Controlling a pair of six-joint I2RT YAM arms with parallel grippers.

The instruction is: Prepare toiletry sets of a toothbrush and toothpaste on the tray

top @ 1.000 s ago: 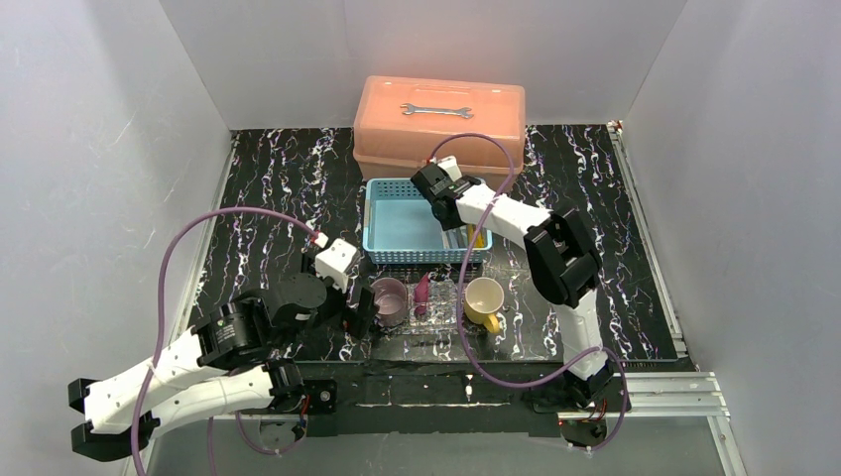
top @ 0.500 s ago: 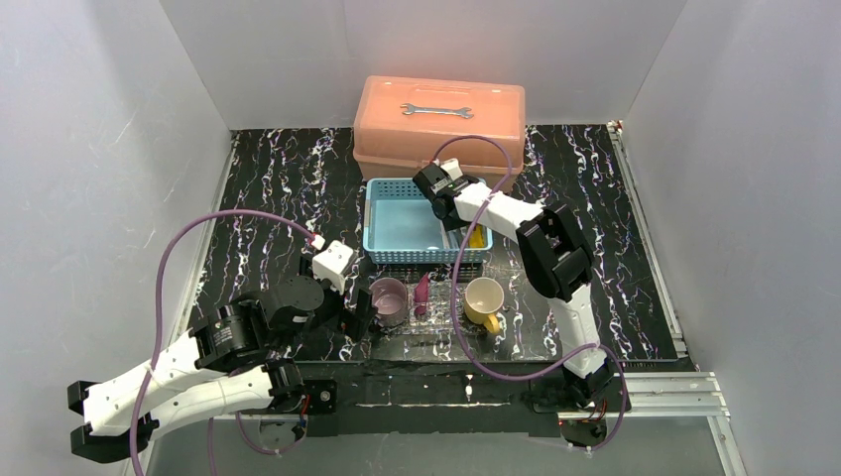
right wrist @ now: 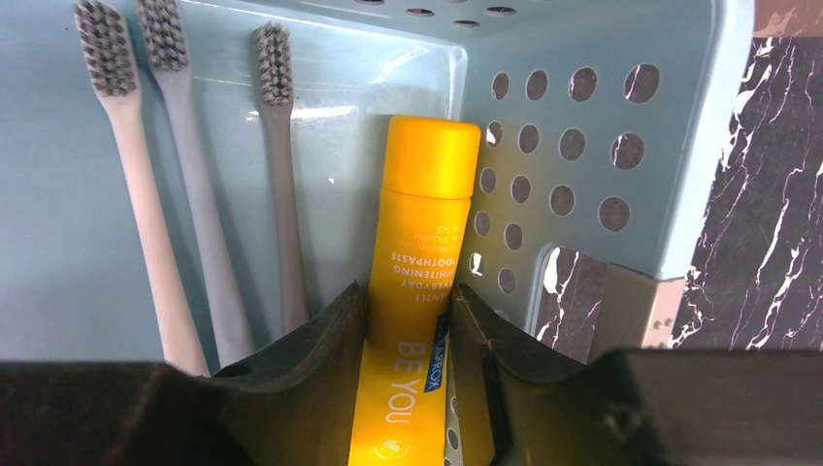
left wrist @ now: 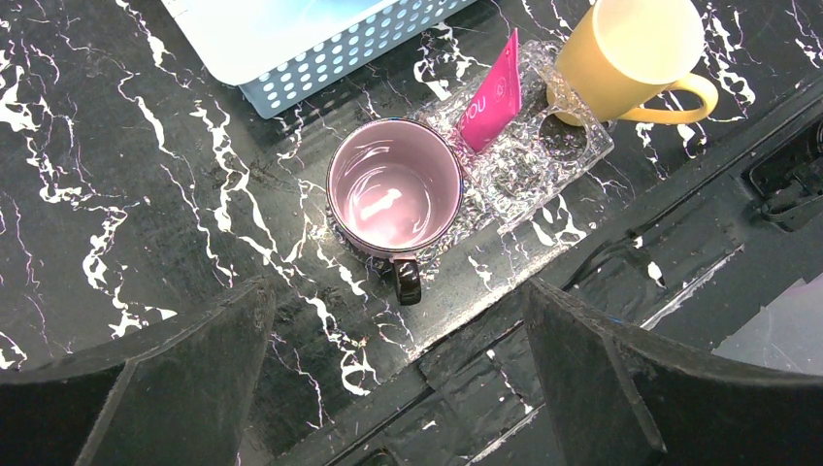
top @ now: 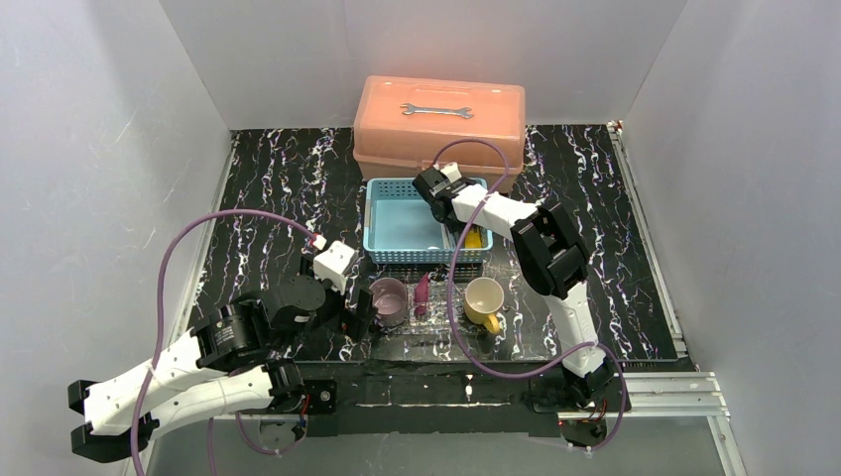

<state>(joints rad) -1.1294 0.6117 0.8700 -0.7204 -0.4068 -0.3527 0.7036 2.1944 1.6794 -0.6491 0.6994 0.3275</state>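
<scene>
My right gripper [right wrist: 408,291] reaches down into the light-blue basket [right wrist: 582,146], and its two fingers press on both sides of the yellow toothpaste tube [right wrist: 422,223], which lies against the basket's right wall. Three pale toothbrushes [right wrist: 199,194] lie beside it. In the top view the tube [top: 477,236] shows by the gripper [top: 458,226]. The clear glittery tray [left wrist: 529,170] holds the magenta tube [left wrist: 490,92], with the purple mug [left wrist: 393,189] at its left and the yellow mug [left wrist: 631,49] at its right. My left gripper [left wrist: 398,388] is open and empty, above the near table edge just short of the purple mug.
A salmon-pink toolbox [top: 436,124] with a wrench [top: 436,110] on its lid stands behind the basket [top: 407,223]. White walls enclose the black marbled table. The right arm's purple cable loops over the tray and the yellow mug [top: 483,297].
My right wrist has moved slightly down into the basket. The left arm has stayed still; the mugs, tray and magenta tube have not moved.
</scene>
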